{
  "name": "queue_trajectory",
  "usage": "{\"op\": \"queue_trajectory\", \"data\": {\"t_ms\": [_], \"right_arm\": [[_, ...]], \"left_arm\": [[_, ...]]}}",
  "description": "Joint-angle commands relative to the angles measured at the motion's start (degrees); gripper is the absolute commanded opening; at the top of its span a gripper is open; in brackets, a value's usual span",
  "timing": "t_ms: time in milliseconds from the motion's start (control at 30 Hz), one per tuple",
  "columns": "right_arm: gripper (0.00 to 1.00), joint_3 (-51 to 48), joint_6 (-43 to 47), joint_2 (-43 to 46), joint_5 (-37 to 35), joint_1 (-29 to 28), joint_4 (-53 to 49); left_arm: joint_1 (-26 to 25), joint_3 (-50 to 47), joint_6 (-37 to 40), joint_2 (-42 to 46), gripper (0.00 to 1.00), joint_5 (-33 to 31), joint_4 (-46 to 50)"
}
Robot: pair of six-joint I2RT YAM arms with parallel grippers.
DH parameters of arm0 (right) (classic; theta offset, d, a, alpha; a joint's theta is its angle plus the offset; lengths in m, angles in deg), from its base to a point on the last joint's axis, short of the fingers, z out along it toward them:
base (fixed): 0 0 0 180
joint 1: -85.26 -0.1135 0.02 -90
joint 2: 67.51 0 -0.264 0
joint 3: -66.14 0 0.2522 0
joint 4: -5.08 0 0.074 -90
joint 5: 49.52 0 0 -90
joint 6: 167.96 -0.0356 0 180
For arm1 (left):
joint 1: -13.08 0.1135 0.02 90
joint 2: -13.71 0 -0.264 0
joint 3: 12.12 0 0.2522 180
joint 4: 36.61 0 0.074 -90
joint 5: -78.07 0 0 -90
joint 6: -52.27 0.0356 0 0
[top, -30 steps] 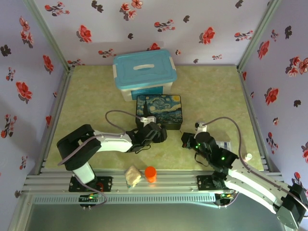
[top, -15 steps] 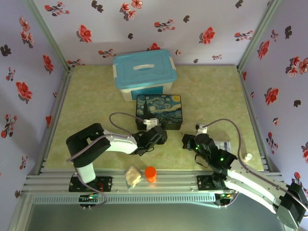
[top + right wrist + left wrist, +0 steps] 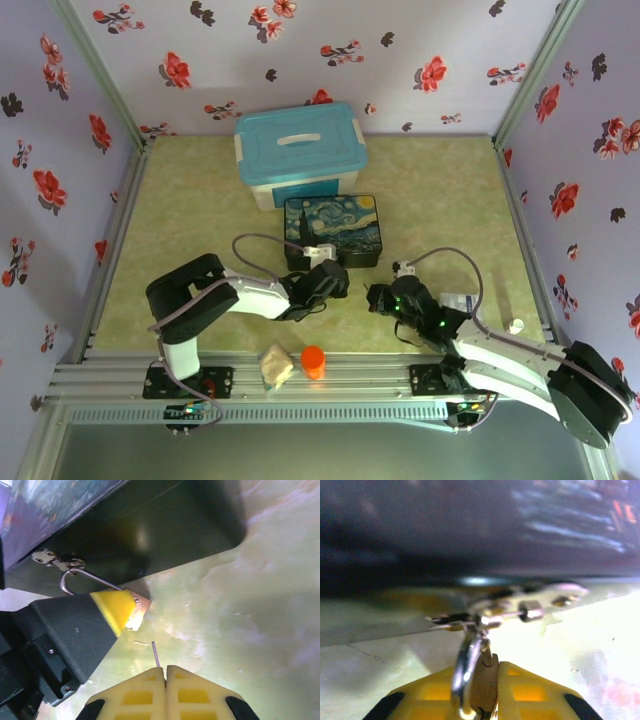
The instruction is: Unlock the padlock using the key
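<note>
Right wrist: right pincer (image 3: pixel 165 674) clamps the key (image 3: pixel 156 655), near padlock (image 3: pixel 138 612) clamped in left pincer (image 3: pixel 120 611).

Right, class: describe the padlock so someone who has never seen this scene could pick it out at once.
Find the painted box in front of the blue-lidded tub. On its near side, a metal clasp carries the padlock, pinched in the left gripper. Unlike the flat clasp, it is a tiny brass block with a thin silver U-shaped shackle.

The right claw (image 3: pixel 165 670) pinches the key (image 3: pixel 155 653) near the padlock (image 3: pixel 138 611).
</note>
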Motion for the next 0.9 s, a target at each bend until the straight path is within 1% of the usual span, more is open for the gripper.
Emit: {"op": "queue_trajectory", "data": {"t_ms": [0,100,133,167,233,300,367,467,533,667,800,867], "right_arm": [[0.0,-3.46,-3.88,-1.39,7.98,3.66,11.0],[0.0,-5.92,-5.55,-2.37,17.02,8.62,18.33],[0.0,-6.04,-5.67,-2.9,21.11,10.38,20.39],[0.0,-5.75,-5.66,-3.52,25.06,11.89,21.75],[0.0,-5.39,-6.06,-4.87,30.43,14.38,23.9],[0.0,-5.36,-5.83,-6.84,34.07,16.6,25.8],[0.0,-5.08,-5.23,-9.82,37.49,18.35,28.05],[0.0,-4.21,-6.51,-15.19,42.21,19.05,34.77],[0.0,-3.76,-7.45,-18.6,43.72,19.41,38.23],[0.0,-3.81,-10.61,-23.97,46.25,21.48,45.45],[0.0,-2.25,-10.4,-27.95,47.2,21.69,45.72],[0.0,-2.0,-11.52,-30.12,48.0,21.69,48.22]], "left_arm": [[0.86,-0.72,-1.01,1.72,0.13,2.78,0.4],[1.91,-2.34,-3.96,4.8,0.12,7.07,-2.01],[2.61,-3.21,-5.4,5.38,0.11,8.54,-3.97],[3.28,-4.03,-7.16,5.58,0.1,10.2,-5.86],[4.66,-5.11,-10.17,5.36,0.09,13.73,-9.53],[5.14,-5.25,-10.35,5.48,0.07,15.59,-10.9],[5.06,-4.26,-9.31,6.26,0.07,15.68,-8.68],[5.39,-4.69,-9.85,7.15,0.07,15.92,-9.49],[5.72,-5.01,-10.31,7.84,0.05,16.49,-10.25],[5.87,-4.46,-9.47,9.81,0.03,16.49,-8.15],[6.03,-4.61,-9.74,11.25,0.01,16.5,-8.33],[6.27,-4.69,-9.74,11.64,0.0,16.55,-8.24]]}}
